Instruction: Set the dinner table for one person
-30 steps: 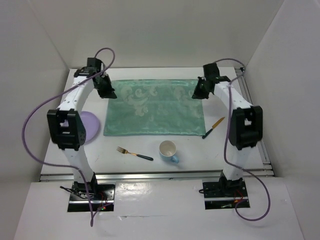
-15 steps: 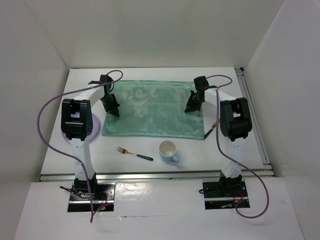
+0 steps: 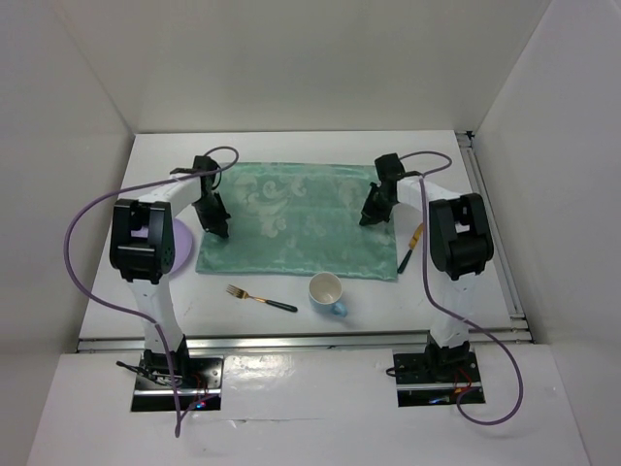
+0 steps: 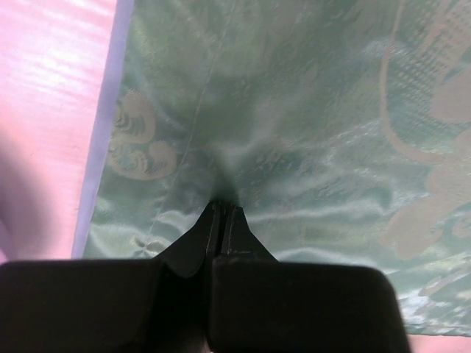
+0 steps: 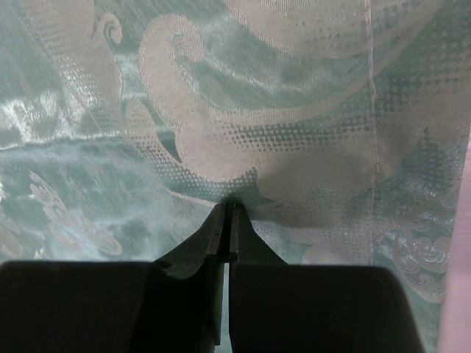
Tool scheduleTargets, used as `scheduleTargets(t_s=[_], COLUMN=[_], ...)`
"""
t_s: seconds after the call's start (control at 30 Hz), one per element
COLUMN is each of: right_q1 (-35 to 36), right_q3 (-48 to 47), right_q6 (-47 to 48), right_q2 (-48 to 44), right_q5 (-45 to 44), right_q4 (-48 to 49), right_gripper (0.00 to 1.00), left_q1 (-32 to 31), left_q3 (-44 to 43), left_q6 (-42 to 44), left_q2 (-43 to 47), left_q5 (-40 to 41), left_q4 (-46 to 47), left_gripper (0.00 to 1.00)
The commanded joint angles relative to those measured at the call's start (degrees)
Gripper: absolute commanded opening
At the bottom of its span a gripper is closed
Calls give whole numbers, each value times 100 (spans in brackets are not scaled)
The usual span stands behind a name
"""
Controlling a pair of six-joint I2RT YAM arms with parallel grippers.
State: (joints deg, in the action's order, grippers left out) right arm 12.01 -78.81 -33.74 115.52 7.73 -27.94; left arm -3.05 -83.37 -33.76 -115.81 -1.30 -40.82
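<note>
The teal-green patterned cloth lies spread on the white dinner table. My left gripper is shut, pinching the cloth near its left edge. In the left wrist view the gripper has the cloth puckering at its tips. My right gripper is shut, pinching the cloth near its right edge. In the right wrist view the gripper has the cloth wrinkling at its tips.
A lavender plate lies left of the cloth, partly hidden by my left arm. A fork and a blue-and-white cup lie near the front edge. A knife lies right of the cloth by my right arm.
Both grippers have come from the cloth's far corners toward the near side, and the cloth has slid a little nearer. Both arms have folded back.
</note>
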Motion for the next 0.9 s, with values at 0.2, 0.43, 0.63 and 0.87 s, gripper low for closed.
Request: scheduleTargets(t_s=[0.2,0.43,0.63,0.87], right_q1=[38,152,933,2269], right_q3=[-1206,-1436,-339,1077], right_q6=[367,420,579,149], right_q2=[566,103,-1671,-3351], right_q5=[-351,-289,-535,-1028], right_q4=[-641,-800,-853,-1581], right_gripper=[8,12,58,89], left_q1=[6,6,6,6], left_q3=[-64,-548,-979,-874], left_q6=[-61,-8,378,511], left_q2=[392,743,1437,2106], left_q5=[359,359,411,-80], left_q4=[-348,-708,-1077,-1077], left_gripper=[0,14,39,43])
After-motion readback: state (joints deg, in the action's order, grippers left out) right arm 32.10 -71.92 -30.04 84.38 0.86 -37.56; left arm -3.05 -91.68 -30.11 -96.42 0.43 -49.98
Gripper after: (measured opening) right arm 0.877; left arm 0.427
